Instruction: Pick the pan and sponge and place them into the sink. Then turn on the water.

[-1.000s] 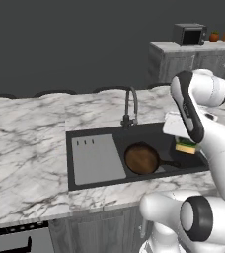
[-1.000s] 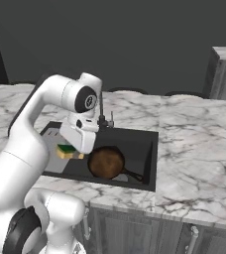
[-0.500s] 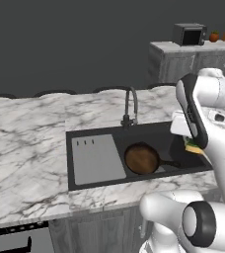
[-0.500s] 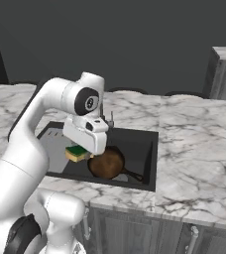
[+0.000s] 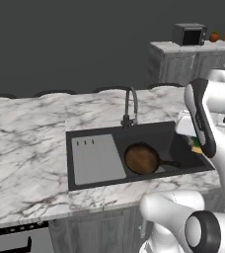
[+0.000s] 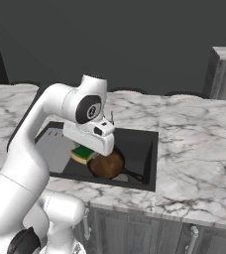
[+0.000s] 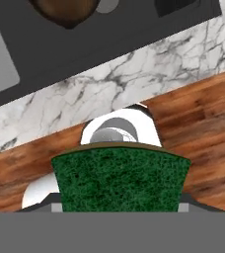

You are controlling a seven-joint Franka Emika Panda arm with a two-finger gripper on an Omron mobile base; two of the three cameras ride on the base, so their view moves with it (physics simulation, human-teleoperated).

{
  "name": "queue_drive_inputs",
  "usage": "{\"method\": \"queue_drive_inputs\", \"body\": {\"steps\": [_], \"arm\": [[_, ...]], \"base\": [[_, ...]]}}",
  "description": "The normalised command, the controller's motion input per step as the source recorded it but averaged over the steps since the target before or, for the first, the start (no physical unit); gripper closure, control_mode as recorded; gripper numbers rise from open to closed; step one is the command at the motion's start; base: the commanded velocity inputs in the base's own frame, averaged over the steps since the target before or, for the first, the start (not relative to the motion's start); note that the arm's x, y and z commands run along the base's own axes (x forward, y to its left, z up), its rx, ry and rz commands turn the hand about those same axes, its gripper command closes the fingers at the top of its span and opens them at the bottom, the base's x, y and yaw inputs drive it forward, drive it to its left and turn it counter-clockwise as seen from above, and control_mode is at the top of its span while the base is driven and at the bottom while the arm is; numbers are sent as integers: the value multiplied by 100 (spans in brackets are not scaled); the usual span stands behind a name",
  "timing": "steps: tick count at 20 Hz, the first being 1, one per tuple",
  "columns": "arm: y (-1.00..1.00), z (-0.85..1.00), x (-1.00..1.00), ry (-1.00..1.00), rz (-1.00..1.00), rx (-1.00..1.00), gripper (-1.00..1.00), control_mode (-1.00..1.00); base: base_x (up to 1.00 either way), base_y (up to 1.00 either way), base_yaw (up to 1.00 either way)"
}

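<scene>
The gripper (image 6: 86, 151) holding the sponge (image 6: 83, 153) has moved to the right, high up in front of the sink (image 5: 97, 185) — dropping it in comes next

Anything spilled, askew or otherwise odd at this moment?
Nothing stands out. The pan lies flat in the sink, the faucet runs no water, and the gripper holds the sponge level, high up in front of the sink.

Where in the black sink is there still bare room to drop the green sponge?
The basin floor right of the round brown pan, toward the black sink's right wall, is bare, as is the grey ribbed drainboard. The basin's middle is crowded by the pan and its handle. The green-and-yellow sponge sits in the gripper.
</scene>
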Motion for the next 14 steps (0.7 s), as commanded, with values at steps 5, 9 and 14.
{"method": "queue_drive_inputs", "body": {"steps": [5, 9, 14], "arm": [[-10, -7, 8, -19, 20, 4, 100, -100], [-7, -17, 19, -14, 18, 2, 100, -100], [-9, -16, 38, -5, 13, 3, 100, -100]], "base": [[0, 0, 0], [0, 0, 0], [0, 0, 0]]}}
